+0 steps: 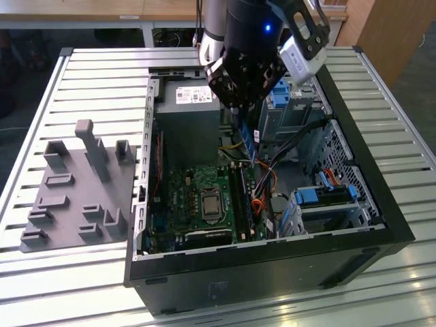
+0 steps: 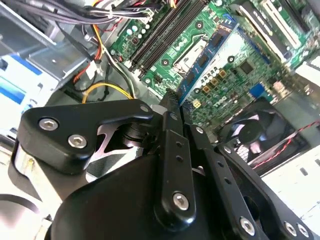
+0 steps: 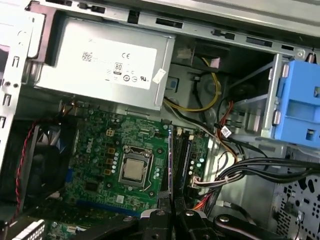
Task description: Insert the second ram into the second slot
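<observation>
Exterior view: the gripper (image 1: 244, 114) is clamped on the ram (image 1: 249, 143), which hangs at its six o'clock above the board (image 1: 180, 194). Second wrist view: the ram is clear of the slots (image 2: 162, 32). First wrist view: the ram is edge-on and unseated, so insertion is not yet done.

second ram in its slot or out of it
Out. The pincer is shut on the second ram, holding it above the motherboard; in the exterior view its lower end hangs clear of the slots.
</observation>
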